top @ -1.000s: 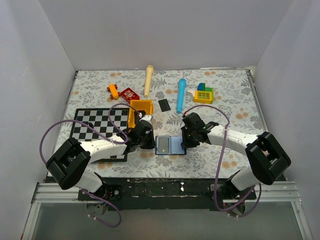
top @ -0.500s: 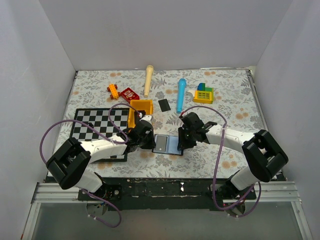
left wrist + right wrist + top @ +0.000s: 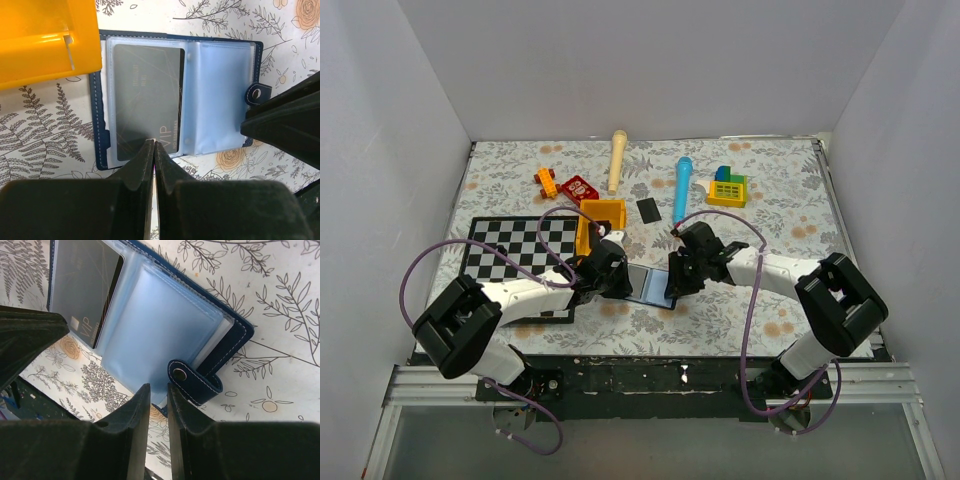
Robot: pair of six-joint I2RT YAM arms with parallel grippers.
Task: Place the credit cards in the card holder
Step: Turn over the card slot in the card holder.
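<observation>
Card holder [image 3: 220, 85]: lay open — one credit card [image 3: 145, 95] pocketed (VIP print showing).
Left gripper [image 3: 154, 145]: pinched closed.
Right gripper [image 3: 159, 390]: narrowly parted.

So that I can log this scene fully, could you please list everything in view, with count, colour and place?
card holder: 1, navy, light blue pockets, open flat between the grippers
pocketed credit card: 1, dark, in the pocket on the left arm's side
loose credit card: 1, black, beyond the holder
chessboard: 1, black and white, left
bin: 1, yellow-orange, beside the chessboard
orange block: 1, far left
red block: 1, beside the orange one
wooden handle: 1, cream, far centre
cylinder: 1, blue, far centre
stacked block: 1, yellow, green, blue, far right
tablecloth: 1, floral
left gripper: black, shut, tips at the pocketed card's edge
right gripper: black, narrow finger gap, by the snap tab
</observation>
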